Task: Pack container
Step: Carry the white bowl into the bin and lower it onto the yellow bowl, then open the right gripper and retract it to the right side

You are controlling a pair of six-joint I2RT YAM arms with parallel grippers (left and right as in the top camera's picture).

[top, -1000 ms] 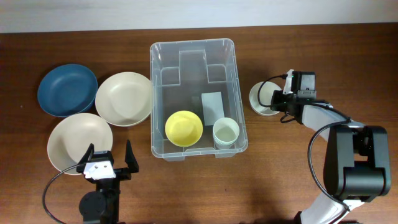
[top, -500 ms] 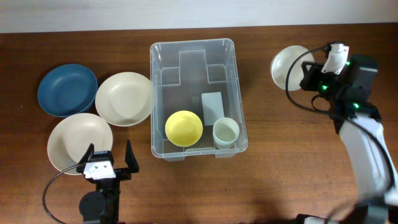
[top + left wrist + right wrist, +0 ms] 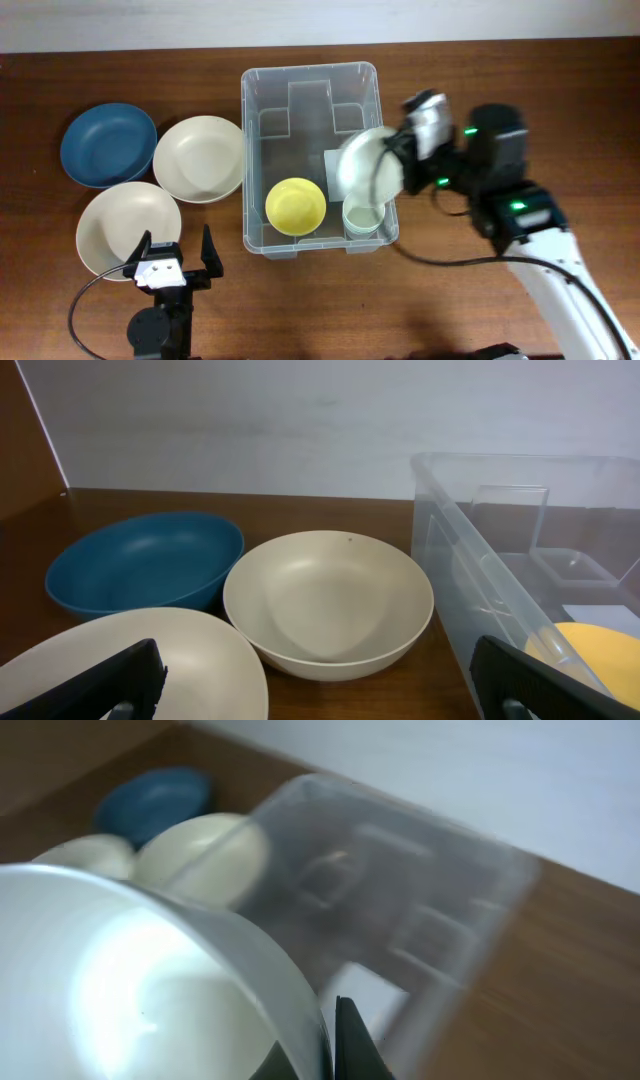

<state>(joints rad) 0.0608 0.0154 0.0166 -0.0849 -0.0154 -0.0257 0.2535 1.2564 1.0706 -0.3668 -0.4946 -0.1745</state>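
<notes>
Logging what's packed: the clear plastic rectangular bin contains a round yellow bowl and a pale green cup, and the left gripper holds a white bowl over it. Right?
Wrong arm: the overhead view shows the right gripper holding the round white bowl over the clear plastic bin. The rest stands.
</notes>
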